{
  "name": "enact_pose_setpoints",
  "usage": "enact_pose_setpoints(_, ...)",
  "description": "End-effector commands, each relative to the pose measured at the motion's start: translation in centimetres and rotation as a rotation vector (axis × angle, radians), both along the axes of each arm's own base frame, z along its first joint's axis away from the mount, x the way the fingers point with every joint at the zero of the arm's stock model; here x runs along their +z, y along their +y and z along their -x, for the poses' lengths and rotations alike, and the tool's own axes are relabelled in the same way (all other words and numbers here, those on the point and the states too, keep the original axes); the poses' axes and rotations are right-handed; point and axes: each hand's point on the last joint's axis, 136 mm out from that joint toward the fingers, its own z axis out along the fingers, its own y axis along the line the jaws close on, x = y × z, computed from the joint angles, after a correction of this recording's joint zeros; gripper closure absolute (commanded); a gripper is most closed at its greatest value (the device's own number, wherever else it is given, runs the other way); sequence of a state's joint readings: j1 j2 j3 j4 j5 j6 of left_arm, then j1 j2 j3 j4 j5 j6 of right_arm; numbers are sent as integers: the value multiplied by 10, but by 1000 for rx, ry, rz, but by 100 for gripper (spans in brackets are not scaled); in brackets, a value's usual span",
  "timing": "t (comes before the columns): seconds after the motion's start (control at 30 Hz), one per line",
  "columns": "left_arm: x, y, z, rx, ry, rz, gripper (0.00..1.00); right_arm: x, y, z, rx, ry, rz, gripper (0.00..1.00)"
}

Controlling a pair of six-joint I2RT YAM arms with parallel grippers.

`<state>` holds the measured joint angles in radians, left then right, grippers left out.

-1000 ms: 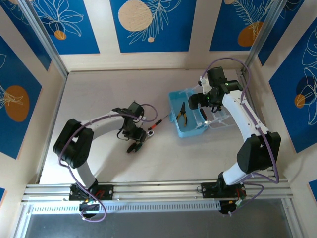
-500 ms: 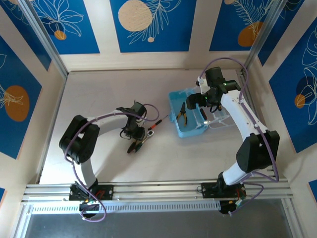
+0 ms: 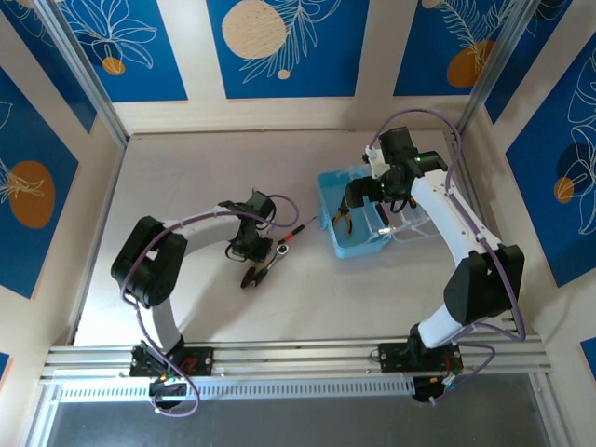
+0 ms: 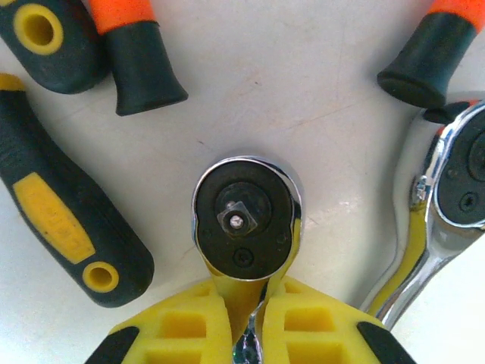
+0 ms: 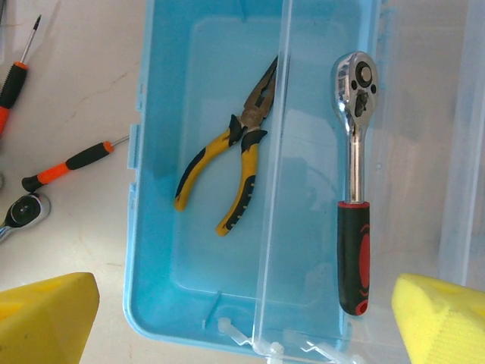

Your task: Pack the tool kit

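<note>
Pale tabletop (image 3: 186, 177), low in left wrist view: left gripper (image 4: 258, 322) just clamped onto ratchet wrench (image 4: 244, 220) (lift next, prob.); right gripper (image 5: 242, 326) gapes wide over light-blue case (image 5: 135, 250).

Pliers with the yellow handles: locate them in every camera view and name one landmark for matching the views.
Top external: the pliers lie in the light-blue case, right of centre, in its left half.
Right wrist: the pliers lie mid-picture on the floor of the case, tips pointing up and right.
Left wrist: aimed at a ratchet wrench on the table instead.
Shared landmark: the light-blue case.
</note>
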<state>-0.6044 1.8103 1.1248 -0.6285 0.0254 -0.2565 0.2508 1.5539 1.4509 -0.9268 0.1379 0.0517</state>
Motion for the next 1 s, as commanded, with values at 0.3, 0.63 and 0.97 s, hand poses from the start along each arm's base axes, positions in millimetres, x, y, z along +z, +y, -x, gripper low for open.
enact_pose_setpoints(0.3,20,-3,-10,-14,-66,12,100,14,-4,8,-11,-27,-20,1)
enact_pose_setpoints(0.63,89,-21,-21,-40,-155,171,100,14,-7,10,-20,-23,-19,1)
enact_pose_setpoints(0.97,187,-68,-36,-58,-239,649,100,43,30,13,48,-73,-266,1)
